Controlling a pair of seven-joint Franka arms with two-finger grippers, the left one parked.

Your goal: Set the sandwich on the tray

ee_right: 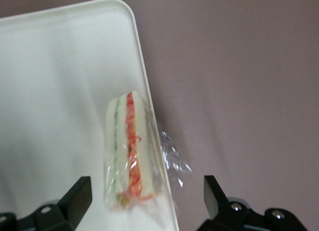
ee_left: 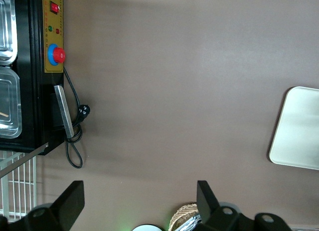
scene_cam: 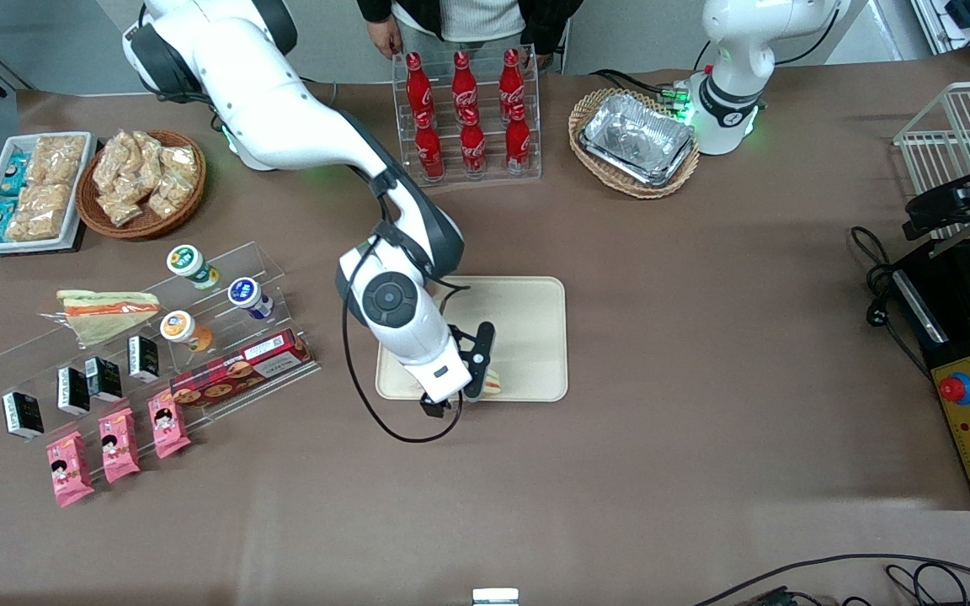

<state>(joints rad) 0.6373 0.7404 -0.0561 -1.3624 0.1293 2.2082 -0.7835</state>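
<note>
1. Front view: the right arm reaches out over the tray (scene_cam: 527,320), which sits about mid-table on the brown tablecloth (scene_cam: 704,379).
2. The gripper (scene_cam: 478,370) hangs low over the tray's near edge, towards the working arm's end of it.
3. Right wrist view shows it best imo: the gripper (ee_right: 144,201) is spread wide, and its black fingers (ee_right: 75,196) stand apart on either side of the sandwich (ee_right: 128,151) w/o touching it. So it isn't gripping anything.
4. The sandwich lies on the tray (ee_right: 60,66), right along the rim and close to a rounded corner. Its cut face points up at the cam, with pale bread, a thin green line and a thick orange-red band.
5. The clear wrap's loose tail sticks out over the rim onto the cloth.
6. In the front view only a bit of the sandwich (scene_cam: 493,384) peeks out next to the gripper, the rest is hidden by the wrist.
7. Other stuff: a 2nd wrapped sandwich (scene_cam: 106,313) sits on the clear acrylic shelf (scene_cam: 224,278), well off towards the working arm's end.
8. The cola bottles (scene_cam: 464,114) stand in a rack farther from the front cam than the tray.
9. Left wrist view catches just one end of the tray (ee_left: 299,131), no right gripper or sandwich visible there.
</note>
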